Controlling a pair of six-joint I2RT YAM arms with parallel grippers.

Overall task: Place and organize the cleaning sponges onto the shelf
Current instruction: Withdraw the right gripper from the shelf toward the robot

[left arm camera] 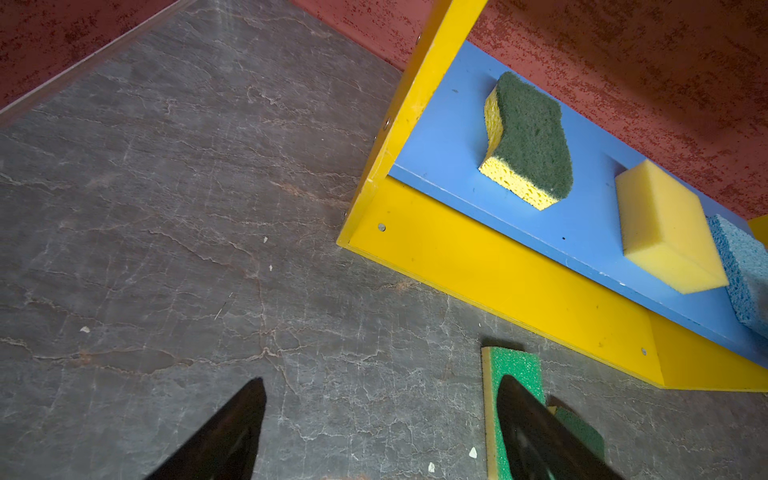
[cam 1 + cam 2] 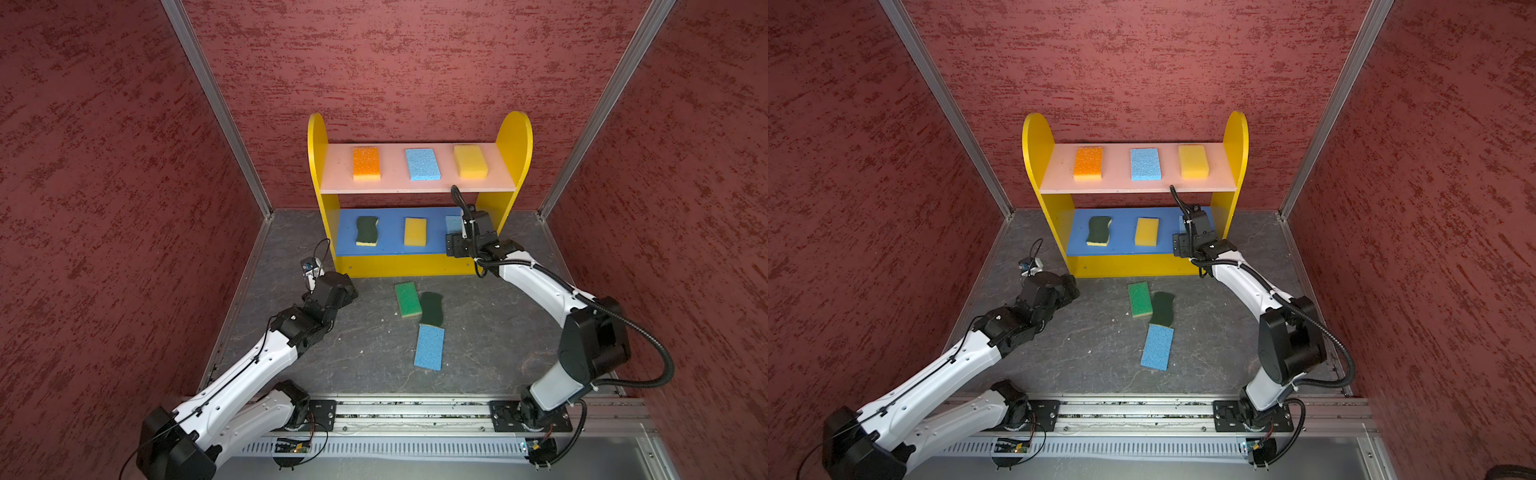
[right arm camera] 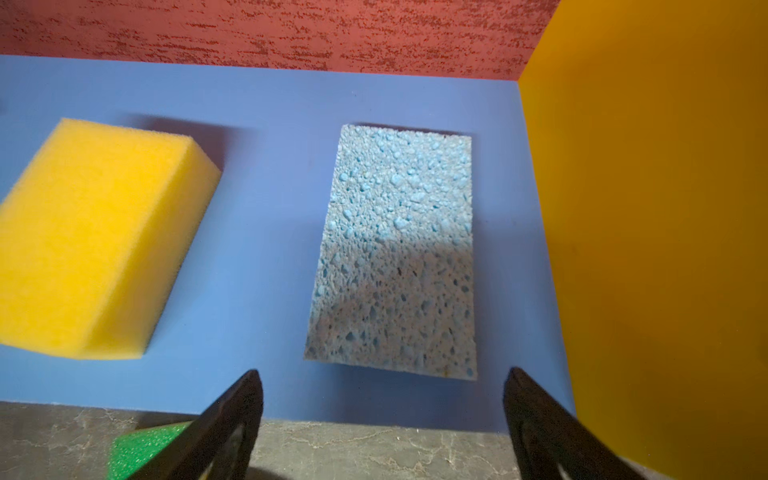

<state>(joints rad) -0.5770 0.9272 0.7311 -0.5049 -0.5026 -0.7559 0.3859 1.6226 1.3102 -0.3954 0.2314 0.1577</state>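
Sponges awaiting shelving lay on the grey stone-patterned worktop (image 2: 332, 353): a light blue foam block (image 2: 429, 347), a wavy dark-green scourer (image 2: 431, 309), a green-topped rectangle (image 2: 407, 299), likely soft, light, best pinched across their narrow sides. Left hand (image 1: 382, 382) and right hand (image 3: 383, 374) gaped wide, empty, the right facing a pale blue sponge (image 3: 399, 249) on the yellow-sided shelf (image 2: 513, 141). Red textured walls (image 2: 395, 62) enclosed it.

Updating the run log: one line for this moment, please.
pink board: three sponges | blue board: three sponges | floor: three sponges | right end effector: open, empty | left end effector: open, empty
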